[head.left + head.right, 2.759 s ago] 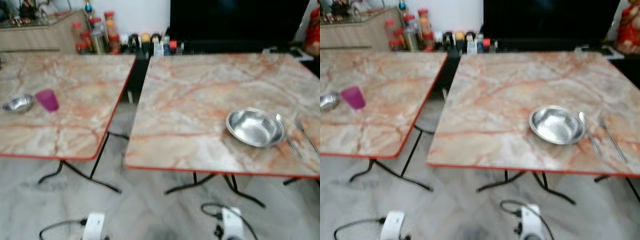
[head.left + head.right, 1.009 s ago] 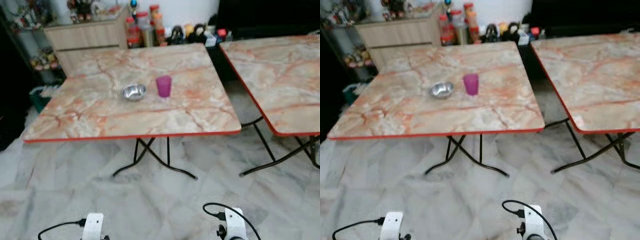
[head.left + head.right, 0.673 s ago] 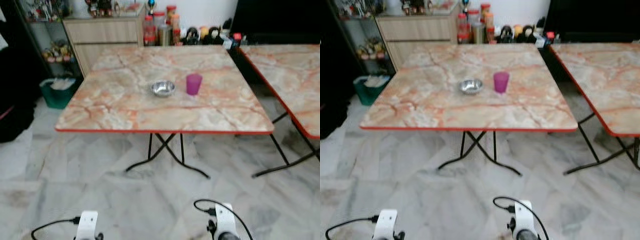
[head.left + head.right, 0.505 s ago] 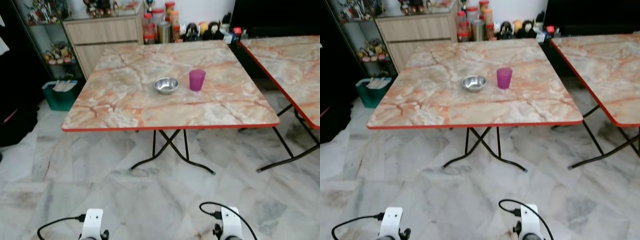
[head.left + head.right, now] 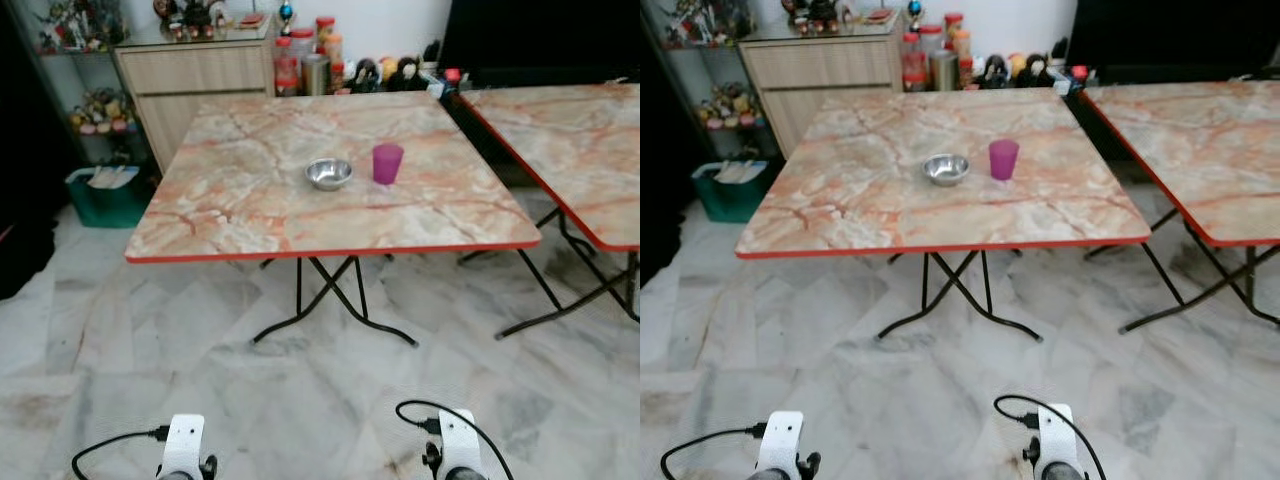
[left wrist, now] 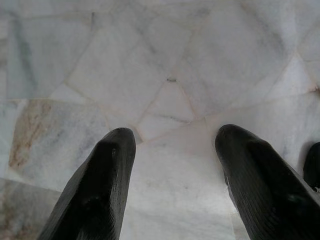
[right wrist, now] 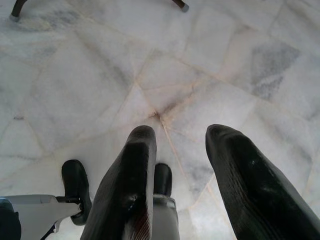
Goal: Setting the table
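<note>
Two marble-patterned folding tables stand side by side. On the nearer sit one steel bowl and one purple cup. One wooden cabinet and one green bin stand behind.

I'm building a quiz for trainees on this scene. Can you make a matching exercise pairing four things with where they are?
Things:
1. purple cup
2. steel bowl
3. green bin
4. wooden cabinet

Places:
A. on the floor to the left of the near table
B. behind the near table, against the wall
C. on the near table, right of its neighbour
D. on the near table, left of its neighbour

Pairs: 1-C, 2-D, 3-A, 4-B
</note>
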You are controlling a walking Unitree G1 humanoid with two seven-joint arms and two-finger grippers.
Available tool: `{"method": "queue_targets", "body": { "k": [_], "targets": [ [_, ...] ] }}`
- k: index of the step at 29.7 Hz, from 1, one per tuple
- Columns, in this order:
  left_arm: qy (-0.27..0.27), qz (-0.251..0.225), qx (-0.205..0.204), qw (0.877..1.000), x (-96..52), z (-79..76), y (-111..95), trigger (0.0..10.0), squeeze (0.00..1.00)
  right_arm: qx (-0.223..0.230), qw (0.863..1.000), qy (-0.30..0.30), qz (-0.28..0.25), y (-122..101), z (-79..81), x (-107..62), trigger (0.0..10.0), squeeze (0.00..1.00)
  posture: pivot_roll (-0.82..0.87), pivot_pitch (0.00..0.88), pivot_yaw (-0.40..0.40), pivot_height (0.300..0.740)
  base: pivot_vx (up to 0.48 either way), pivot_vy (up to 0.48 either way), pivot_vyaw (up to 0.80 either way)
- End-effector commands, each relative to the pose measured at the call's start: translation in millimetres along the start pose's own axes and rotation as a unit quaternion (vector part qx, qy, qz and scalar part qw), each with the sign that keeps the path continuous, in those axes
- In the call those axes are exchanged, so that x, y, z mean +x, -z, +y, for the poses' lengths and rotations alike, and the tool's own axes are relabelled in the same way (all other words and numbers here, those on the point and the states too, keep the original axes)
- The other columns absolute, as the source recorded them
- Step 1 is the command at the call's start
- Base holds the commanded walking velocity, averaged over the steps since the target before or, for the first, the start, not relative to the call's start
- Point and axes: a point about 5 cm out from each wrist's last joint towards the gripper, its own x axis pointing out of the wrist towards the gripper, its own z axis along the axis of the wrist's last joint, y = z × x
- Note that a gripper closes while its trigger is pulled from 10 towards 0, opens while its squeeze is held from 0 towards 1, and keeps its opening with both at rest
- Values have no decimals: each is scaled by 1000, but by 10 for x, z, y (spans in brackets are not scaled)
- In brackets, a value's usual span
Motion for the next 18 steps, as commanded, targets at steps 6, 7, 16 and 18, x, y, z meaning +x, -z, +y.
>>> {"method": "queue_targets", "body": {
  "k": [6, 7, 16, 18],
  "targets": [
    [-4, -2, -2, 1000, 0, 28, -8, 10000, 0, 1, 1000, -4, -5, -35, 31, 5, 10000, 0, 35, 0, 57, 736, 317, 0, 0],
    [-4, -3, -2, 1000, 1, 30, -13, 10000, 0, 2, 1000, -4, -5, -37, 33, 5, 10000, 0, 35, 0, 58, 736, 337, 0, 0],
    [-6, -6, -2, 1000, 4, 40, -34, 10000, 0, 6, 1000, -4, -4, -32, 41, 4, 10000, 0, 36, 0, 61, 736, 356, 0, 0],
    [-6, -6, -3, 1000, 4, 40, -33, 10000, 0, 7, 1000, -3, -4, -26, 37, 3, 10000, 0, 35, 0, 61, 736, 364, 0, 0]
  ]
}}
